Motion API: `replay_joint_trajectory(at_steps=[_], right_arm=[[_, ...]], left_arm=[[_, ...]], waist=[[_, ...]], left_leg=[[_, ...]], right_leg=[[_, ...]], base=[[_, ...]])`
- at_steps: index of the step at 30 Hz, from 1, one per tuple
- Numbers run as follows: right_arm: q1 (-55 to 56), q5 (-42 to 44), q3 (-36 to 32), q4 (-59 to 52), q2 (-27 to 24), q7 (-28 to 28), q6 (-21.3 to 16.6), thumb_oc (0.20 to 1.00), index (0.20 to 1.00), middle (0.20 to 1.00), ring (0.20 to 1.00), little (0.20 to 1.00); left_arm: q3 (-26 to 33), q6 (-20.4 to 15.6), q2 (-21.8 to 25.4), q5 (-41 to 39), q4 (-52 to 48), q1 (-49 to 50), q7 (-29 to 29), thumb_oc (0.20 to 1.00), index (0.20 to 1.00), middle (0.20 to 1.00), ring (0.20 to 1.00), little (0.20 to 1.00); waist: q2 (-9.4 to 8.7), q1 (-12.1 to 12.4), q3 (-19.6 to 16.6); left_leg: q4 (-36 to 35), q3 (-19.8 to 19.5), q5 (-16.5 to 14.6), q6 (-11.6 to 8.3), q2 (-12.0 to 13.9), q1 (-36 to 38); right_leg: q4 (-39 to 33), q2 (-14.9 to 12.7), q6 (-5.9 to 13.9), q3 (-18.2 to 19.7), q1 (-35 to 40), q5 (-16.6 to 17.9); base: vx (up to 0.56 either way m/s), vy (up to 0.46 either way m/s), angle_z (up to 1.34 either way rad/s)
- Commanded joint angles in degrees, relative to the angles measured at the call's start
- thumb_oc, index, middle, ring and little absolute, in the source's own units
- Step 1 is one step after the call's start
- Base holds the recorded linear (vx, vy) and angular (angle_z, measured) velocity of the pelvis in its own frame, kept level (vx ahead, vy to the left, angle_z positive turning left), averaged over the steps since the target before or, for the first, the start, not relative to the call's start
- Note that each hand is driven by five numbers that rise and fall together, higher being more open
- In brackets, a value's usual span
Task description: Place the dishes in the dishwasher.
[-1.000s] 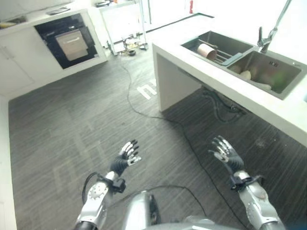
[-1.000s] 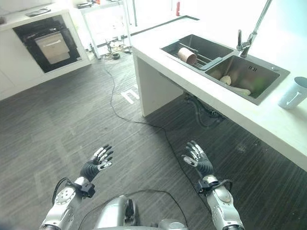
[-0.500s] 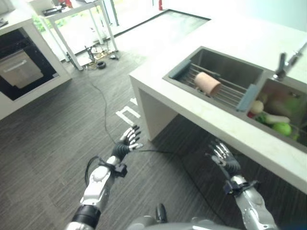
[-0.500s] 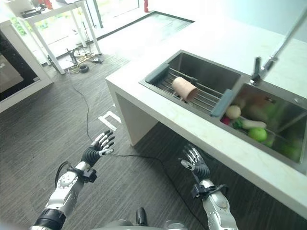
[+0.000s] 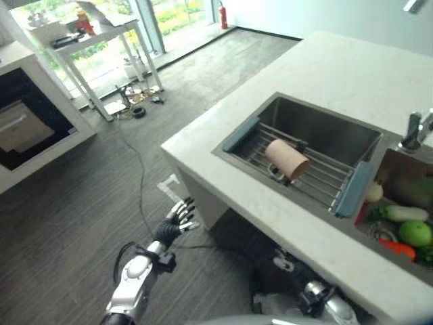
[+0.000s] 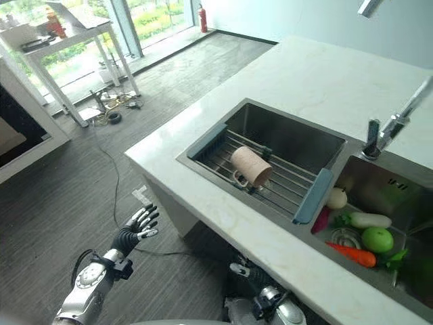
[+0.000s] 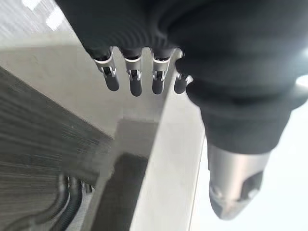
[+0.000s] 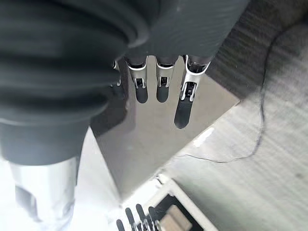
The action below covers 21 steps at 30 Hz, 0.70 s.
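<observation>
Now that our view has closed on the worktop (image 6: pixel 223 203), the mug (image 6: pixel 251 166) lies on the sink rack (image 6: pixel 270 179) at two o'clock; both robot hands, left (image 6: pixel 134 228) and right (image 8: pixel 159 79), hang spread and empty.

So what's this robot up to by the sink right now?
It stands at a white counter with nothing in its hands. Its left robot hand hangs open over the floor, clear of the counter. Its right robot hand, fingers straight, is down below the counter edge. A pinkish mug lies on its side on the rack across the sink, untouched. Vegetables sit in the neighbouring basin.
</observation>
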Motion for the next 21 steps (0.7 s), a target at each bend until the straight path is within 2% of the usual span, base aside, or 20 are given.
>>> replay_joint_trajectory(at_steps=[1,5,10,11,12,14,15,16,19,21], right_arm=[[-8.9,2.9,-10.4,-2.4,-4.3,-1.6,-5.3,1.0,1.0,1.0,1.0,1.0],[-8.4,3.0,-10.5,-2.1,-4.0,-1.7,-5.6,1.0,1.0,1.0,1.0,1.0],[-7.5,2.9,-10.2,-2.9,-3.7,-2.0,-5.2,1.0,1.0,1.0,1.0,1.0],[-7.2,2.6,-10.3,-3.2,-4.0,-1.4,-4.8,1.0,1.0,1.0,1.0,1.0],[-7.2,1.9,-10.1,-3.5,-5.0,-0.8,-4.7,1.0,1.0,1.0,1.0,1.0],[-7.4,1.8,-9.8,-3.3,-5.9,-1.1,-4.3,1.0,1.0,1.0,1.0,1.0],[-7.8,2.1,-9.5,-2.6,-6.2,-0.9,-4.2,1.0,1.0,1.0,1.0,1.0],[-8.3,2.0,-9.2,-1.7,-6.3,-0.8,-4.2,1.0,1.0,1.0,1.0,1.0],[-9.4,0.3,-8.9,0.9,-6.1,-1.5,-3.3,1.0,1.0,1.0,1.0,1.0],[-9.0,-0.7,-9.7,2.8,-6.3,-4.1,-3.1,1.0,1.0,1.0,1.0,1.0]], left_arm=[[2.5,-4.5,1.6,1.2,-1.2,-0.3,-1.3,1.0,1.0,1.0,1.0,1.0],[2.3,-4.4,1.4,1.6,-0.8,-0.5,-1.1,1.0,1.0,1.0,1.0,1.0],[2.5,-4.8,1.3,1.0,0.1,-1.1,-0.4,1.0,1.0,1.0,1.0,1.0],[2.5,-5.2,1.3,0.7,0.2,-1.4,-0.2,1.0,1.0,1.0,1.0,1.0],[2.3,-5.9,1.2,-0.4,0.2,-1.8,0.8,1.0,1.0,1.0,1.0,1.0],[2.2,-5.9,1.0,-1.2,0.1,-1.9,1.4,1.0,1.0,1.0,1.0,1.0],[2.6,-6.3,1.0,-1.8,0.4,-1.7,1.5,1.0,1.0,1.0,1.0,1.0],[3.1,-6.6,0.8,-2.0,0.6,-1.4,1.3,1.0,1.0,1.0,1.0,1.0],[4.6,-6.2,0.5,-2.9,-0.2,0.1,2.1,1.0,1.0,1.0,1.0,1.0],[5.2,-6.1,0.4,-4.5,1.2,0.1,1.9,1.0,1.0,1.0,1.0,1.0]], waist=[[-0.27,-1.4,-1.5],[-0.29,-2.1,-2.0],[-0.3,-3.2,-2.2],[-0.57,-3.5,-2.0],[-1.39,-3.5,-0.8],[-1.93,-2.9,0.7],[-1.94,-2.2,1.8],[-1.76,-1.6,2.3],[-1.27,0.1,2.7],[-0.81,0.0,2.6]], left_leg=[[-3.6,2.1,4.6,-2.12,0.9,0.8],[-3.6,2.9,4.5,-2.15,1.1,0.7],[-3.6,3.6,4.5,-2.02,1.5,1.4],[-1.0,4.0,3.3,-1.92,1.3,1.2],[9.5,4.0,0.1,-2.0,1.2,-1.8],[18.8,2.0,2.7,-3.38,2.1,-6.6],[21.0,-1.2,4.8,-3.87,2.3,-8.8],[19.9,-3.7,5.5,-3.82,2.3,-9.3],[9.5,-10.7,7.4,-4.58,3.0,-9.3],[5.9,-10.4,7.5,-4.93,3.6,-8.7]], right_leg=[[4.3,-1.8,6.62,-1.0,9.6,-8.1],[3.7,-1.2,6.54,0.2,10.2,-8.2],[5.4,-0.1,5.87,2.3,10.1,-9.9],[6.3,0.0,5.52,3.0,10.0,-10.6],[8.2,-0.9,4.42,3.4,9.8,-11.5],[9.0,-1.0,3.16,4.2,10.0,-11.5],[9.9,-0.5,2.65,5.7,10.2,-11.6],[10.5,-0.1,2.48,7.0,10.4,-11.9],[10.3,0.1,3.1,10.4,11.6,-12.9],[9.5,-1.3,3.92,10.1,12.7,-13.3]], base=[[-0.03,-0.05,-0.61],[-0.04,-0.052,-0.05],[-0.04,-0.081,-0.05],[-0.06,-0.094,-0.15],[-0.06,-0.109,-0.19],[-0.01,-0.054,-0.35],[0.06,0.039,-0.38],[0.13,0.148,-0.51],[0.15,0.242,-1.19],[0.16,0.286,-0.89]])
